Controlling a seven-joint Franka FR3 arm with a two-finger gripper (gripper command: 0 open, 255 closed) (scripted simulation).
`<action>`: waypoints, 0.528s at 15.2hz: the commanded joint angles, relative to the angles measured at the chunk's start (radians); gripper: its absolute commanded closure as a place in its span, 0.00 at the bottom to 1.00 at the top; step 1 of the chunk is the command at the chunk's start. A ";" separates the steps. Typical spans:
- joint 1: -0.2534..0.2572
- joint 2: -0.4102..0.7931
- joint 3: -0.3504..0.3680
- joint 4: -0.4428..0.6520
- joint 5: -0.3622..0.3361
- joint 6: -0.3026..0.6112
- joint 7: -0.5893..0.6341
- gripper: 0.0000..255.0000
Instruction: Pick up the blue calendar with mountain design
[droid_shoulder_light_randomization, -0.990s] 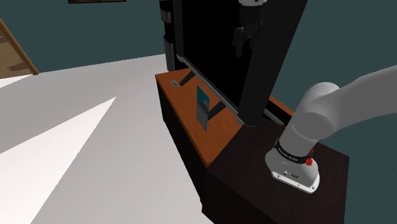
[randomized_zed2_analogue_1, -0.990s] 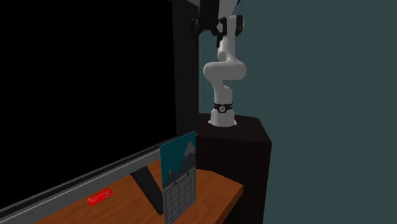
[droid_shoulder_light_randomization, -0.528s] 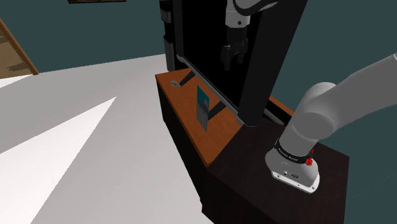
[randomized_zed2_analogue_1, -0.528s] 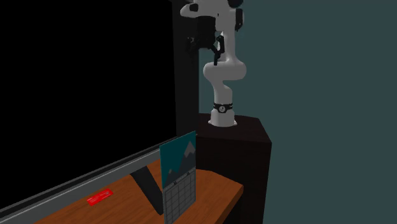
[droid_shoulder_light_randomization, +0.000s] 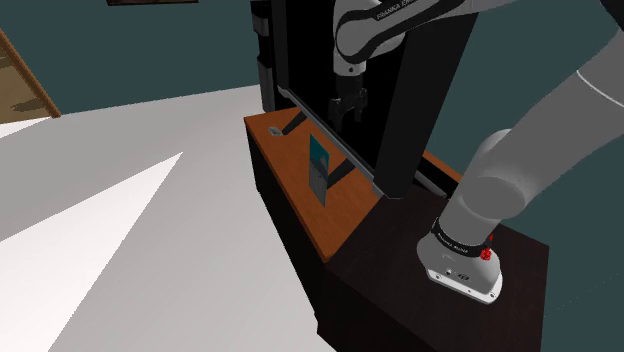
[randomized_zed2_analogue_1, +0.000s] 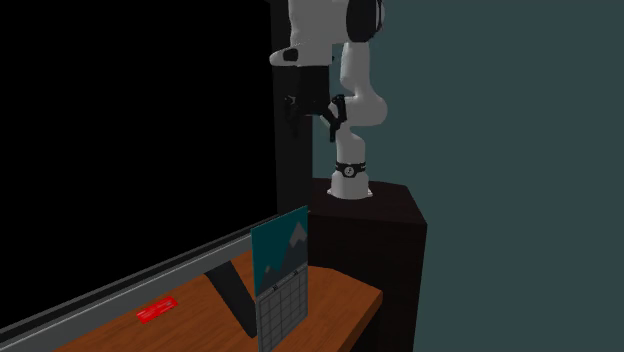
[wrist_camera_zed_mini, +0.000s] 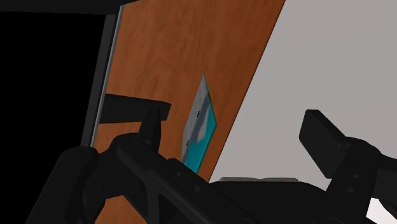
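Note:
The calendar (droid_shoulder_light_randomization: 319, 166) stands upright on the brown wooden cabinet top (droid_shoulder_light_randomization: 285, 165), close to its front edge. Its upper half is teal-blue with a grey mountain (randomized_zed2_analogue_1: 281, 250), and its lower half is a grey date grid. My black gripper (droid_shoulder_light_randomization: 345, 110) hangs open well above the calendar, in front of the big black screen. In the second exterior view the gripper (randomized_zed2_analogue_1: 314, 113) is high up and behind the calendar, fingers apart and holding nothing. In the wrist view the calendar (wrist_camera_zed_mini: 201, 124) lies ahead of the open gripper (wrist_camera_zed_mini: 232, 133), untouched.
A large black TV screen (droid_shoulder_light_randomization: 335, 60) rises behind the calendar, its dark foot (randomized_zed2_analogue_1: 234, 296) resting on the wood beside it. A red label (randomized_zed2_analogue_1: 158, 309) lies on the cabinet top. My dark stand (droid_shoulder_light_randomization: 400, 260) adjoins the cabinet. White floor (droid_shoulder_light_randomization: 130, 230) spreads beyond the cabinet's front edge.
The arm has swung the gripper down and toward the calendar, from near the top of the screen to about mid-height. The calendar has not moved.

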 joint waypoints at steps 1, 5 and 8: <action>0.003 0.076 -0.010 0.002 0.017 0.064 -0.011 0.00; 0.009 0.231 -0.021 0.037 0.062 0.163 -0.037 0.00; 0.011 0.351 -0.024 0.077 0.104 0.226 -0.062 0.00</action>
